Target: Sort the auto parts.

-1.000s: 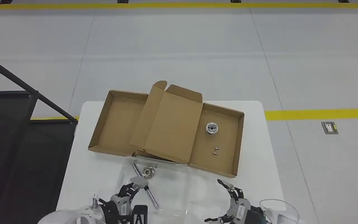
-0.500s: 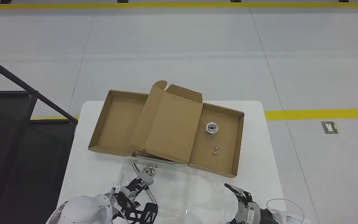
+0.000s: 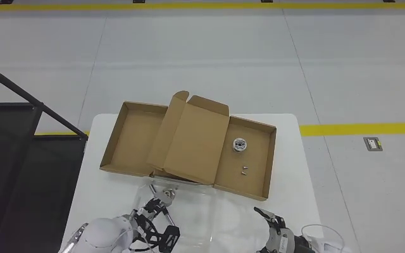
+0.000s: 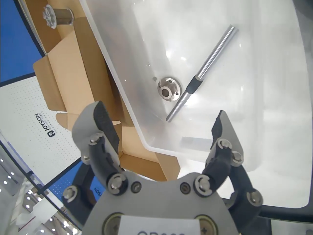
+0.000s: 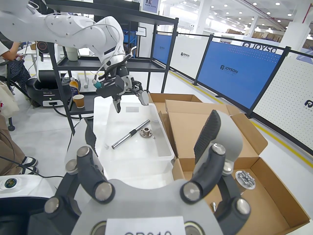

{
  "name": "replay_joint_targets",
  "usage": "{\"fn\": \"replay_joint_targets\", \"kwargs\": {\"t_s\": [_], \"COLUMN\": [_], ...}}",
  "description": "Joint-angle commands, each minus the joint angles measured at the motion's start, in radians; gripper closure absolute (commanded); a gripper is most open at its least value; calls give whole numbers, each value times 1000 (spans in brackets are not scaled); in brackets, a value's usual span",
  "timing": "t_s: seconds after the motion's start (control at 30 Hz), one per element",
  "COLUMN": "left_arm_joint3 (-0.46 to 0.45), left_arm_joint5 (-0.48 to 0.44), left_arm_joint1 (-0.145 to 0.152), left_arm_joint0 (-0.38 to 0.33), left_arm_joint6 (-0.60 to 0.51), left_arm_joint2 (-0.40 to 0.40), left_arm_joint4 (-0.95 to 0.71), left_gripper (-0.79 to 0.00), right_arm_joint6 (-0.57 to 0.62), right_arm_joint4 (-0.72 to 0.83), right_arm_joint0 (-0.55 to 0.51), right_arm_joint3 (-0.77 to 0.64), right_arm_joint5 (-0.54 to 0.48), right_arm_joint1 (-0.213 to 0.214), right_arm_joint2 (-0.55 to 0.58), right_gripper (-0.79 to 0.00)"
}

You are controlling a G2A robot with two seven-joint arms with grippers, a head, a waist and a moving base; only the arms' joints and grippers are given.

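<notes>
left gripper: fingers spread, nothing held, hanging over one end of the clear bin
right gripper: also spread and empty, near the cardboard box
rod: flat on the bin floor, thin end just beside the flange
rod handling: looks like polished steel, so stiff, dense, slick, prone to rolling; i'd pinch across the dark band for friction
flange handling: rigid, sits hub up; take the raised hub, not the thin rim
toothed wheel: in the box; probably hard and light, teeth should give bite
screws: in the box near the wheel; tiny, easy to drop, pad tips only
</notes>
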Motion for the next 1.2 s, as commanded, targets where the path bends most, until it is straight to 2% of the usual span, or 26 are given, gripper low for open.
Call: {"fn": "replay_joint_targets", "kwargs": {"t_s": [0.0,0.17,0.23,0.27,0.43,0.5,0.53,0.67,0.77,0.83,1.07,1.17], "left_arm_joint3": [39,154,197,218,307,337,355,413,446,460,489,493], "left_arm_joint5": [0,0,0,0,0,0,0,0,0,0,0,0], "left_arm_joint1": [7,24,29,30,32,33,34,36,38,40,58,71], "left_arm_joint0": [-35,-146,-191,-213,-305,-339,-358,-418,-458,-480,-549,-579], "left_arm_joint6": [3,68,98,110,145,175,180,183,169,155,102,65], "left_arm_joint2": [53,177,217,234,308,337,349,408,452,477,572,614], "left_arm_joint4": [56,153,174,183,178,155,149,118,99,71,-40,-95], "left_gripper": [-785,-785,-600,-573,-548,-496,-496,-594,-539,-406,-382,-326], "right_arm_joint6": [0,0,0,0,0,0,0,0,0,0,0,0], "right_arm_joint4": [0,0,0,0,0,0,0,0,0,0,0,0], "right_arm_joint0": [0,0,0,0,0,0,0,0,0,0,0,0], "right_arm_joint3": [0,0,0,0,0,0,0,0,0,0,0,0], "right_arm_joint5": [0,0,0,0,0,0,0,0,0,0,0,0], "right_arm_joint1": [0,0,0,0,0,0,0,0,0,0,0,0], "right_arm_joint2": [0,0,0,0,0,0,0,0,0,0,0,0], "right_gripper": [-785,-785,-785,-785,-785,-785,-785,-785,-785,-785,-785,-785]}}
